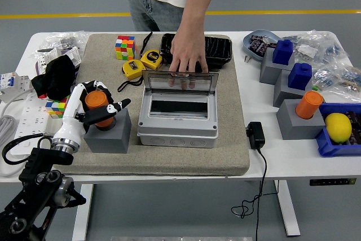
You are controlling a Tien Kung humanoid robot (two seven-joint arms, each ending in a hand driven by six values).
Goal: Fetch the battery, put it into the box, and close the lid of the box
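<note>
My left hand [97, 107] is shut on an orange cylindrical battery [96, 103] and holds it partly lifted out of a grey block [108, 134] at the mat's left. The grey box [177, 117] stands in the middle of the mat with its clear lid [179, 80] raised upright. A person's hand [186, 57] rests on the lid's top edge and holds it open. The box's inside shows a dark slot and is otherwise bare. My right hand is out of view.
Two yellow tape measures [141, 63], a Rubik's cube [125, 47] and a black tray [211, 49] lie behind the box. Grey blocks with blue and orange pieces [299, 103] and a blue bin with a lemon [337, 127] stand at right. A black adapter [255, 135] lies near the mat.
</note>
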